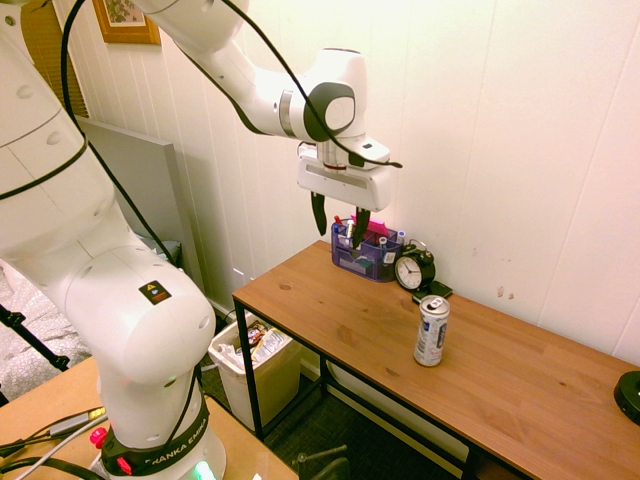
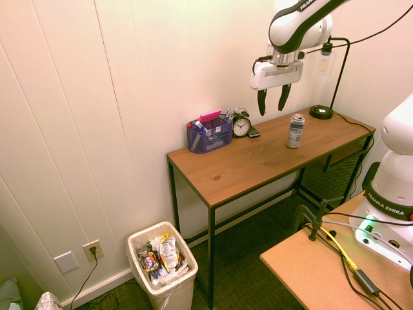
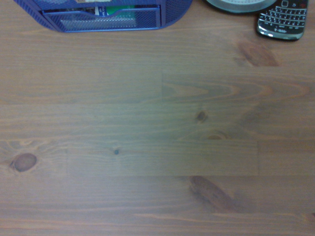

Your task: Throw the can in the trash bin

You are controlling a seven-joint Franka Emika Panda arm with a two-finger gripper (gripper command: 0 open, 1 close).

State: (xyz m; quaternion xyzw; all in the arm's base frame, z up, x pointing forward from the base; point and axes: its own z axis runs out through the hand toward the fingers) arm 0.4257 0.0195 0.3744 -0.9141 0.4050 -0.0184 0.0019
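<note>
Task not started. The can [image 1: 432, 330] stands upright and untouched on the wooden table [image 1: 540, 390], well apart from the gripper [image 1: 339, 218]. In the first exterior view the can is at roughly 4 o'clock from the gripper, and at 5 o'clock from the clock [image 1: 413, 269]. The gripper is held high over the table, pointed down, jaws released and spread wide, nothing grasped. Only bare wood is shown under the wrist camera, with the blue organizer [image 3: 106, 14] and a black phone [image 3: 284, 22] at the frame's edge.

Left, as judged: can to be reached, gripped, lifted, carried off the table end and dropped into the trash bin [image 2: 162, 266], which sits on the floor beside the table, at about 7 o'clock from the organizer in the second exterior view. The bin already looks well filled with wrappers.

Count: one can, one bin, one gripper, one clock, one organizer, one phone, one table.
</note>
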